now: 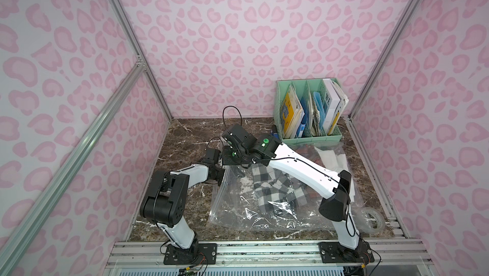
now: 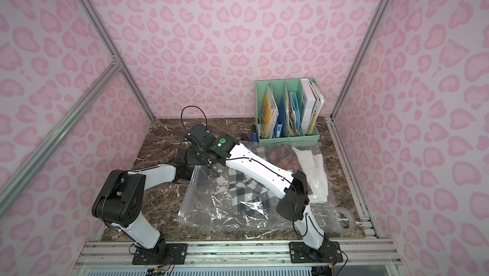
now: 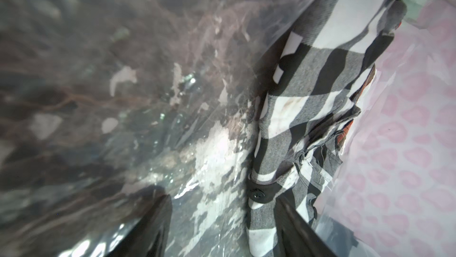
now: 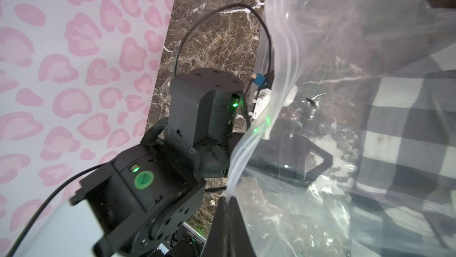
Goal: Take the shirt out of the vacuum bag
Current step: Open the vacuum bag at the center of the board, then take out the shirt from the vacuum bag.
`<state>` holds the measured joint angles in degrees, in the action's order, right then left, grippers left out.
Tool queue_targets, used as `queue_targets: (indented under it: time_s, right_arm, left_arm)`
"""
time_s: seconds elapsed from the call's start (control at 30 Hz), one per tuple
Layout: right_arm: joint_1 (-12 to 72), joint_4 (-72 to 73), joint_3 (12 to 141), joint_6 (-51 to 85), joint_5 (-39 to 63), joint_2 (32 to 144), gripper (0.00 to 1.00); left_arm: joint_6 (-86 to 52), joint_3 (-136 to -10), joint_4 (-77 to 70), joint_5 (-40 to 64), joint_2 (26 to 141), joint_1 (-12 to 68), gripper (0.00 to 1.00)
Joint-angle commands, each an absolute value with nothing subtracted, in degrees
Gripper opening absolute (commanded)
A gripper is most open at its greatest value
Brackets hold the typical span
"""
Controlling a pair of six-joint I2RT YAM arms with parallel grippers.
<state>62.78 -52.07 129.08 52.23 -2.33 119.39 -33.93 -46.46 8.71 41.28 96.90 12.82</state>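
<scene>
A dark marble table (image 1: 185, 142) stands inside a pink-patterned booth, and two robot arms reach over it from the near edge.

At the left, the left gripper (image 3: 219, 199) is pushed into the mouth of the vacuum bag (image 1: 238, 208), which lies across the middle of the table. Its two dark fingers (image 3: 153, 218) stand well apart and hold nothing. In the left wrist view an edge of the shirt (image 3: 308, 83) lies between them, close against one finger, with clear film all around.

Just beside it, the right gripper (image 4: 228, 202) is pinched shut on the bag's zip edge, holding that side of the mouth up.

Further right, in both top views, the black-and-white checked shirt sits crumpled inside the bag, with the right forearm crossing above it. A roll of tape (image 1: 373, 220) lies near the table's right edge.

Several things could likely go wrong from here:
- The open fingers may close on bag film along with the cloth, so a pull would drag the whole bag.
- They may catch only a thin fold of cloth, which could slide free.
- If the pinched zip edge slips, the mouth could collapse over the left gripper.
- A bunched shirt might jam at the opening.
</scene>
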Motion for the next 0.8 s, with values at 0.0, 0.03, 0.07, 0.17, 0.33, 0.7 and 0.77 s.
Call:
queue_targets:
  time_s: [0.0,0.03,0.07,0.17,0.33,0.7,0.77]
  right_arm:
    - [63.02,-48.79,129.55,51.33,-0.20,119.00,0.00]
    - [63.02,-48.76,129.56,51.34,-0.08,119.03,0.00]
    - [63.00,-48.78,129.59,51.38,0.00,119.06,0.00]
    - [63.11,-48.69,129.55,51.34,0.00,119.10,0.00]
    - [63.19,-48.41,129.56,51.35,0.11,119.03,0.00]
    - [63.63,-47.64,129.55,51.42,0.10,119.16,0.00]
    - [63.63,-47.42,129.59,51.42,0.09,119.09,0.00]
  left_arm:
    - [-32.68,-46.69,8.99,42.71,97.63,13.68,0.70]
    - [-32.63,-46.58,8.97,42.61,97.85,13.91,0.70]
    - [-32.68,-46.50,8.87,42.53,98.03,14.11,0.71]
    - [-34.00,-45.57,6.78,42.48,98.00,14.62,0.77]
    - [-36.18,-45.45,3.66,42.57,100.02,16.61,0.79]
    - [-42.93,-49.27,-2.06,36.29,105.87,20.93,0.81]
    - [-42.30,-51.01,-0.41,34.98,107.40,22.15,0.80]
